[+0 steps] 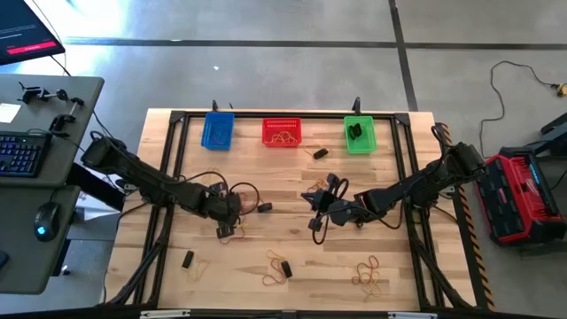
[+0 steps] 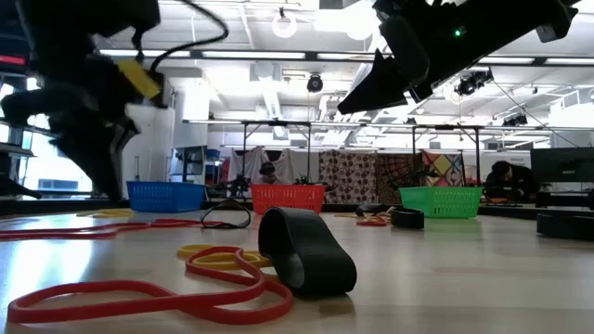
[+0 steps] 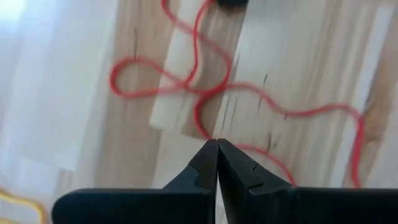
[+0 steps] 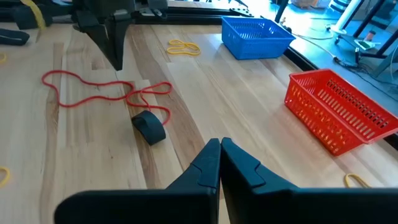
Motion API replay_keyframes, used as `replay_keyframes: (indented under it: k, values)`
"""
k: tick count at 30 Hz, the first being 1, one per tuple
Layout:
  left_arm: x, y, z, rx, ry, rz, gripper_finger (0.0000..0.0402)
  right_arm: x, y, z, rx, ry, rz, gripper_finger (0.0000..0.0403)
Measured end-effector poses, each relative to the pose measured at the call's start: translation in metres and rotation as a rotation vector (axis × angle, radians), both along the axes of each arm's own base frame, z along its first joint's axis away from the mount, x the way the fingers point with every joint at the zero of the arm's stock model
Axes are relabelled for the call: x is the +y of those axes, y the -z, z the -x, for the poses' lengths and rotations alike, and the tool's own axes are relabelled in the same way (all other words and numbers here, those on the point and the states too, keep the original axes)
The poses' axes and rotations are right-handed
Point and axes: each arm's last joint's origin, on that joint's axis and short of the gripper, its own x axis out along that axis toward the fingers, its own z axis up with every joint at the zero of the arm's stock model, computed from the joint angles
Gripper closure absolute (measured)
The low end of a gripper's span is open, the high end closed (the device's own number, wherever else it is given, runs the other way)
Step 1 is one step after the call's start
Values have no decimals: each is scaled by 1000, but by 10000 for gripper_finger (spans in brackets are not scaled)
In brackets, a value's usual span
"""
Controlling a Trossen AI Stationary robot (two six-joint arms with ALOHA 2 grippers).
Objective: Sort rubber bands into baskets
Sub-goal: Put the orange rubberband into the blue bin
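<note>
Three baskets (image 1: 282, 132): red holds tan bands (image 1: 283, 137), green dark ones; both grippers clenched (empty).

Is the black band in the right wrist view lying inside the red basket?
No. The black band lies on the bare table, well apart from the red basket.

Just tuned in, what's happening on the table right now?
The left gripper is down at the tabletop, shut at a red rubber band that lies in loops on the wood, next to a thick dark band. The right gripper is shut and empty, hanging mid-table. The blue, red and green baskets sit along the far edge.
</note>
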Motion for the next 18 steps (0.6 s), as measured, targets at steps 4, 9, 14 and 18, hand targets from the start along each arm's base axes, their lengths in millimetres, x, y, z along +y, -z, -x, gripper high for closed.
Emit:
replay_keyframes:
  k: [4, 9, 14, 18]
  values:
    - [-2, -7, -6, -28, 21, 20, 397, 0, 0, 0, -1, 2, -4, 403]
    - [3, 0, -3, -10, -29, 55, 366, 0, 0, 0, -2, 2, -4, 403]
    - [12, 7, 0, -6, -79, 27, 322, 0, 2, -1, 3, 4, -6, 403]
    - [16, 10, -4, -52, -95, 74, 299, 0, 4, -1, 6, 7, -9, 403]
